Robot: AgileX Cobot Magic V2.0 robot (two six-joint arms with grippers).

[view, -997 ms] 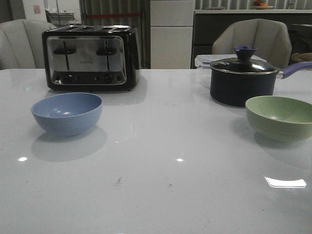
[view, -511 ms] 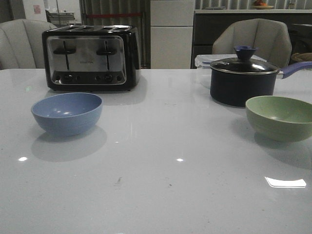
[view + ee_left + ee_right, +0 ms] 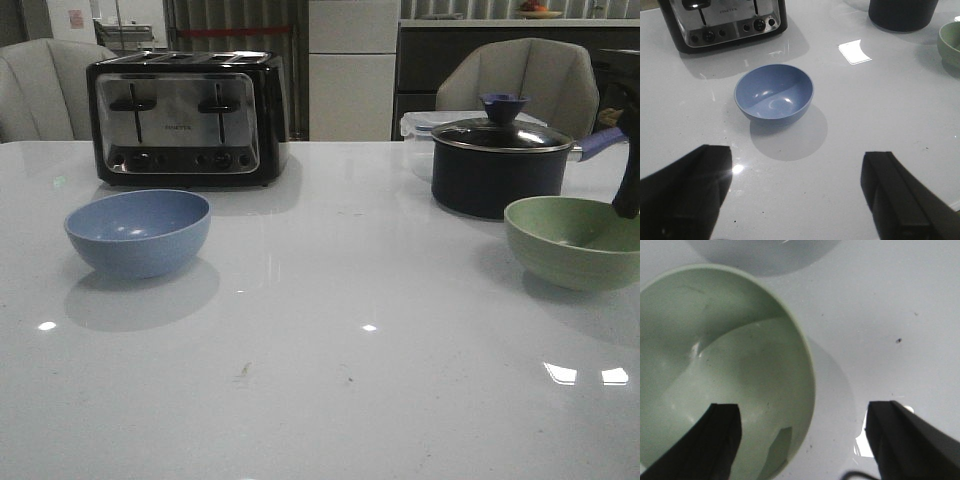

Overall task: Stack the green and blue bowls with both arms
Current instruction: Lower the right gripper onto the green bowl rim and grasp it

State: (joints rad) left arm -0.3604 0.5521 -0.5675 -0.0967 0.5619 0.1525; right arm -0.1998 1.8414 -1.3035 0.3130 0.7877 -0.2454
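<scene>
The blue bowl (image 3: 138, 231) stands upright on the left of the white table (image 3: 330, 300), in front of the toaster. It also shows in the left wrist view (image 3: 774, 93), a little way ahead of my left gripper (image 3: 794, 165), which is open and empty above bare table. The green bowl (image 3: 575, 240) stands upright at the right. My right gripper (image 3: 627, 205) hangs over its right side. In the right wrist view it (image 3: 805, 412) is open and straddles the green bowl's (image 3: 715, 370) rim, one finger over the inside, the other over the table.
A black and chrome toaster (image 3: 185, 118) stands behind the blue bowl. A dark lidded saucepan (image 3: 498, 165) with a purple-blue handle stands just behind the green bowl, with a clear plastic box behind it. Chairs stand beyond the table's far edge.
My right gripper has come into the front view at the right edge, above the green bowl. The bowls have not moved.
</scene>
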